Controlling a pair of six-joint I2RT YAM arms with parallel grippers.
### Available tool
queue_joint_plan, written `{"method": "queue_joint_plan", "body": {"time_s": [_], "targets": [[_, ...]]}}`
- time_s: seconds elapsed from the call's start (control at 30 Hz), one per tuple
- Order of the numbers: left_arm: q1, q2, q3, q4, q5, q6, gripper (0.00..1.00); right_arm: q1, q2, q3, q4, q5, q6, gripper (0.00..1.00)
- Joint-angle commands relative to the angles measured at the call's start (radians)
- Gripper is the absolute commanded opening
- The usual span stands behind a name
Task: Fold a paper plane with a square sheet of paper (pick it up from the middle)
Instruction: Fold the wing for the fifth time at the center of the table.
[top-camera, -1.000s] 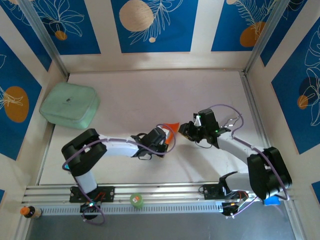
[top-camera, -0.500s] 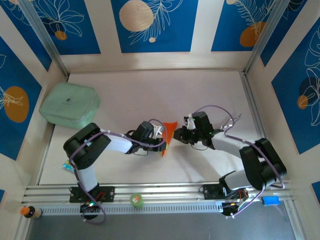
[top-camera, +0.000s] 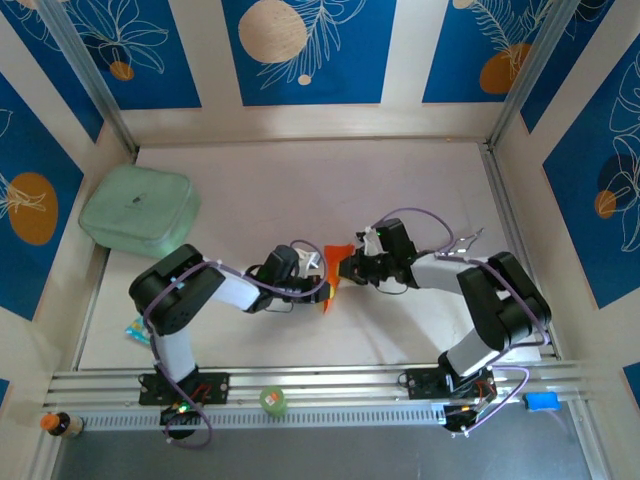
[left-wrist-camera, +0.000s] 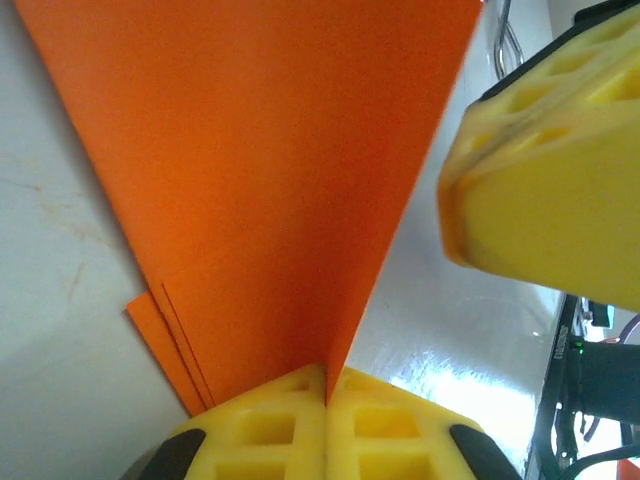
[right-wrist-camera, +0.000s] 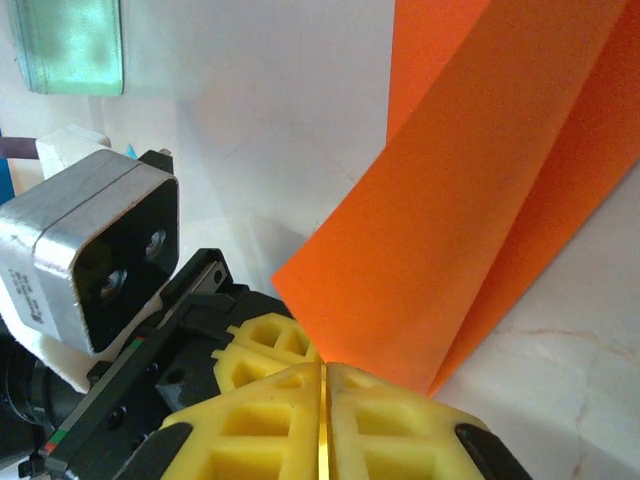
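The square sheet of paper (top-camera: 336, 266), bright orange and folded into a pointed wedge, stands on edge at the table's middle between my two grippers. My left gripper (top-camera: 318, 272) is shut on its near-left edge; in the left wrist view the paper (left-wrist-camera: 260, 170) runs down into the closed yellow fingertips (left-wrist-camera: 270, 420). From the right, my right gripper (top-camera: 347, 268) is shut at the paper's other side. In the right wrist view the folded layers (right-wrist-camera: 480, 200) lie just past its fingertips (right-wrist-camera: 385, 410), and the left gripper's fingers (right-wrist-camera: 265, 340) lie just beside them.
A pale green cushion-like pad (top-camera: 138, 210) lies at the back left against the wall. A small green round object (top-camera: 272, 401) sits on the front rail, a small orange-capped bottle (top-camera: 60, 424) at the front left corner. Walls enclose the table on three sides.
My right gripper has moved left up to the paper and closed. The left gripper, holding the paper, has turned almost in place.
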Motion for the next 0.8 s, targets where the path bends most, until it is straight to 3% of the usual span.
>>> {"method": "queue_joint_plan", "body": {"time_s": [0.0,0.4,0.77], "targets": [[0.016,0.041,-0.043,-0.033,0.038,-0.04,0.0,0.008,0.035,0.041,0.017,-0.051,-0.021,0.1],[0.047,0.101,-0.065,0.055,0.092,-0.127,0.0,-0.006,0.137,0.076,0.045,-0.065,-0.022,0.1],[0.056,0.124,-0.027,-0.007,0.121,-0.136,0.0,-0.012,0.141,0.07,0.071,-0.075,-0.023,0.1]]}}
